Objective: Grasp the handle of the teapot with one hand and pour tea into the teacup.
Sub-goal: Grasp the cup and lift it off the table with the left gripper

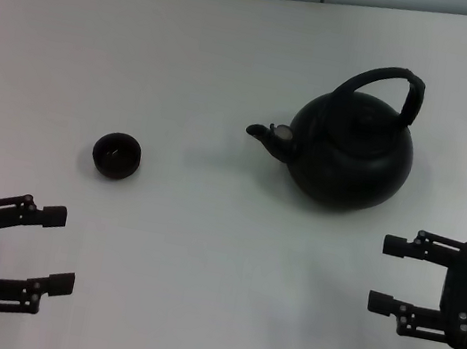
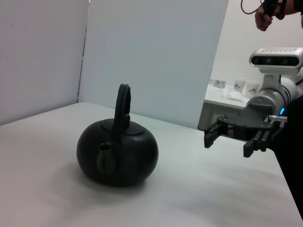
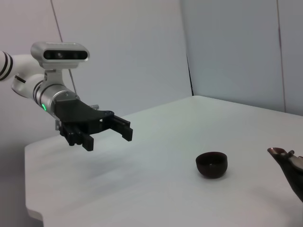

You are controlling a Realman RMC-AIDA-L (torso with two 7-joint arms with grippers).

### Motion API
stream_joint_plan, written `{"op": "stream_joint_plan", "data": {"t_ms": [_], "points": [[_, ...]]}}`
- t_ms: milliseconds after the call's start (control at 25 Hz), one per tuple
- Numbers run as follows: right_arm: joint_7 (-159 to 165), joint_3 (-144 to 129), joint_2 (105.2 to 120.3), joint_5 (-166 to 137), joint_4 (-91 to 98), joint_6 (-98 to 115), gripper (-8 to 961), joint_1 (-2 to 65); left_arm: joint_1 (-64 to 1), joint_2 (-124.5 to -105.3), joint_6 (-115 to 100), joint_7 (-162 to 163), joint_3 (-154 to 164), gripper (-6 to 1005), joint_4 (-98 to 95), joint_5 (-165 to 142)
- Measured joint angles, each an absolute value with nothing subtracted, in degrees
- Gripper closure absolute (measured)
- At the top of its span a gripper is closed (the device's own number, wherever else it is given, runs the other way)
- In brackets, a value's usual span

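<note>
The matte black teapot (image 1: pixel 351 159) stands on the white table at the right of centre, its spout pointing left toward the teacup. Its arched handle (image 1: pixel 411 99) stands upright over the lid. The small dark teacup (image 1: pixel 116 156) sits alone at the left of centre. My right gripper (image 1: pixel 385 274) hovers open just in front of the teapot, touching nothing. My left gripper (image 1: pixel 57 249) hangs open near the table's front left, in front of the teacup. The left wrist view shows the teapot (image 2: pixel 118 153), the handle (image 2: pixel 123 104) and the right gripper (image 2: pixel 227 142). The right wrist view shows the teacup (image 3: pixel 211 164) and the left gripper (image 3: pixel 108 138).
The white table (image 1: pixel 252 69) ends at a back edge against light wall panels. In the left wrist view a side counter with paper cups (image 2: pixel 246 87) stands beyond the table's edge, and a person's hand (image 2: pixel 265 16) shows at the top right.
</note>
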State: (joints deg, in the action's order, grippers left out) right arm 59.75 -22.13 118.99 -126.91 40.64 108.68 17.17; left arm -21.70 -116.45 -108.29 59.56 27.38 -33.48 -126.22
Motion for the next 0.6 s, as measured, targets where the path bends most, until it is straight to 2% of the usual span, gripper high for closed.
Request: {"op": "stream_joint_plan", "data": {"t_ms": [600], "points": [[59.7,-21.9,118.83,-127.0,41.1,108.5,202,17.1,-21.8,-116.45,-108.0,59.4,27.4,190,-33.5,-126.3]]}}
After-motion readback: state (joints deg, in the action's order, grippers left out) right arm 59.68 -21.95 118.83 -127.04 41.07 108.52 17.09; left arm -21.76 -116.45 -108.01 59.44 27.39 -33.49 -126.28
